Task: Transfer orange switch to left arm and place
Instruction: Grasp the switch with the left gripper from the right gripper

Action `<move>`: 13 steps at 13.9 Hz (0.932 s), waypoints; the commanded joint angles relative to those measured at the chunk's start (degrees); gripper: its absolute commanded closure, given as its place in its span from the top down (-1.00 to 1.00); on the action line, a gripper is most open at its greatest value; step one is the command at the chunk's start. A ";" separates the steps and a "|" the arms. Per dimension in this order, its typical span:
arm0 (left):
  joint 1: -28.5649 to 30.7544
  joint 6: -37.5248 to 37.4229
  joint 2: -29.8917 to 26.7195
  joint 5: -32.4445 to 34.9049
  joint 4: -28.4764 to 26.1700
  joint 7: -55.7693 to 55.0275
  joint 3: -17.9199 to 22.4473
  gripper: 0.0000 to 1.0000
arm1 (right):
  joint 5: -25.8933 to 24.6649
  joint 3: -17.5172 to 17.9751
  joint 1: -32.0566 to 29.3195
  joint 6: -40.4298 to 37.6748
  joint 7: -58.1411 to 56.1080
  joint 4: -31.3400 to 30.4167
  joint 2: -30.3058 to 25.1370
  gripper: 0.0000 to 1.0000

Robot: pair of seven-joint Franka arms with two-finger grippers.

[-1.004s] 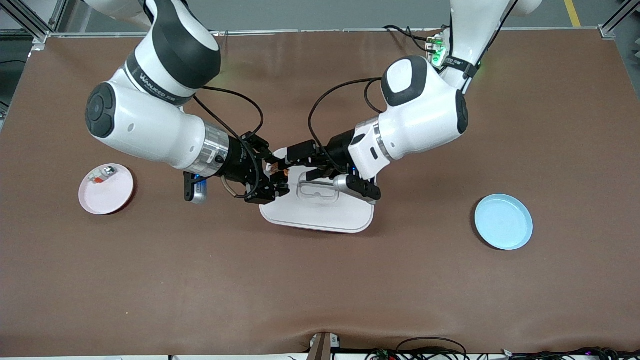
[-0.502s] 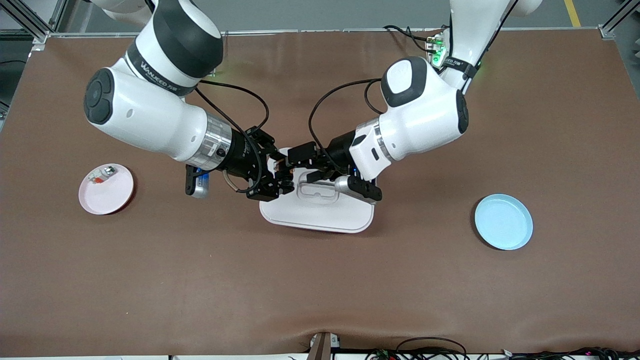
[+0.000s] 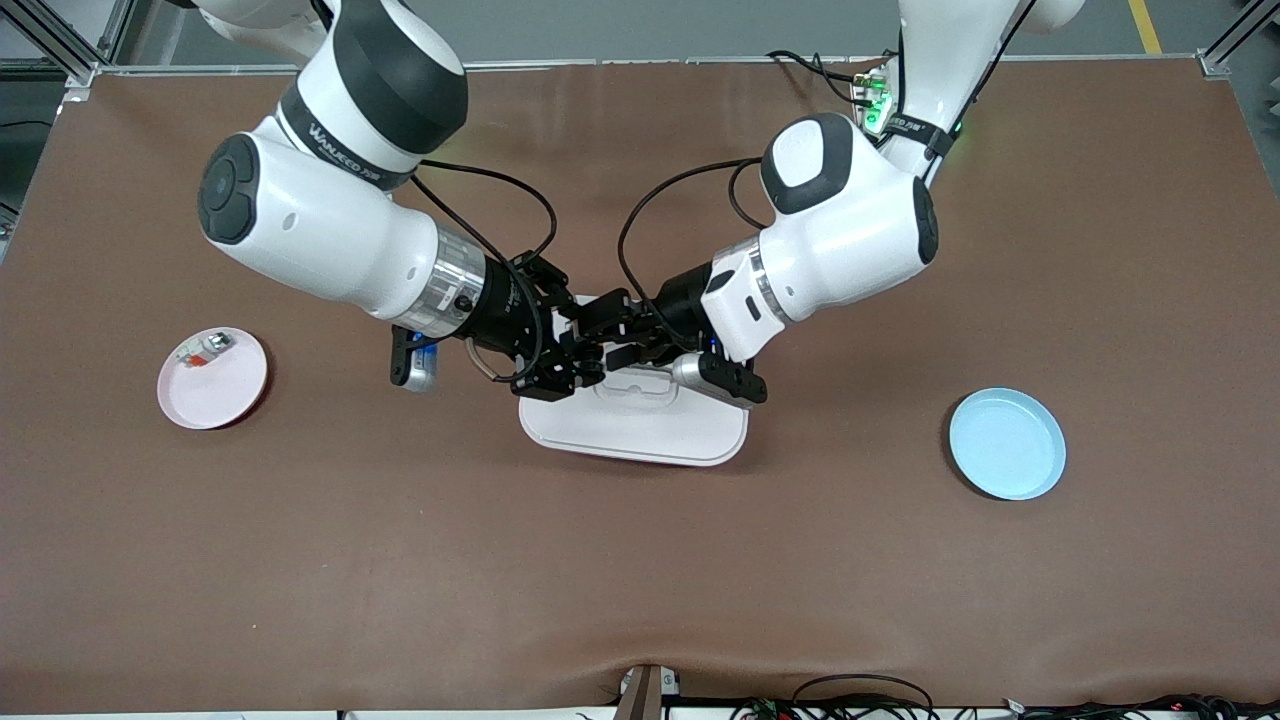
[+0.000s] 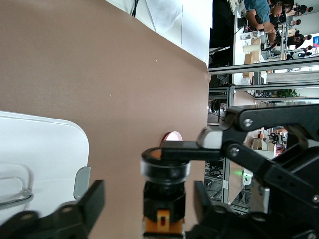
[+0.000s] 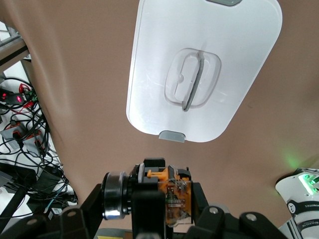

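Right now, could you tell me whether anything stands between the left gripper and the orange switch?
Nothing visible does. The left gripper has its jaws open on either side of the orange switch, which the right gripper holds above the box.

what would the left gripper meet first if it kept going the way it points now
Most likely the orange switch, which sits between the left gripper's jaws over the box, held by the right gripper. Just past it would be that gripper's fingers, though depth is hard to judge.
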 commanded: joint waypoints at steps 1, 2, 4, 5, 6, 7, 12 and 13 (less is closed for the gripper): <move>-0.46 0.97 0.47 -1.22 0.59 2.86 0.18 -0.23 | 0.77 -0.87 1.08 0.62 2.49 2.71 1.30 -1.00; -0.46 0.97 0.38 -1.22 0.59 3.48 0.18 -0.40 | 0.86 -0.87 1.34 0.81 2.58 2.71 1.30 -1.00; -0.46 0.97 0.38 -1.22 0.59 3.57 0.18 -0.63 | 0.77 -0.96 1.43 0.81 2.58 2.71 1.30 -1.00; -0.46 0.97 0.38 -1.22 0.59 3.92 0.18 -0.68 | 0.77 -0.96 1.43 0.89 2.58 2.71 1.30 -1.00; -0.46 0.97 0.38 -1.22 0.59 4.36 0.18 -0.76 | 0.86 -0.96 1.34 0.81 2.49 2.71 1.30 -1.00; -0.46 0.97 0.38 -1.22 0.59 4.37 0.18 -0.87 | 0.86 -1.04 1.26 0.81 2.40 2.71 1.30 -1.00; -0.11 0.97 -0.06 -0.25 0.50 4.37 0.36 -0.92 | 0.42 -1.13 -1.99 -2.34 -2.14 2.62 0.68 1.00; 0.15 0.80 -0.32 0.44 0.24 4.45 0.36 -0.92 | 0.42 -1.13 -3.30 -4.97 -6.69 2.62 0.51 1.00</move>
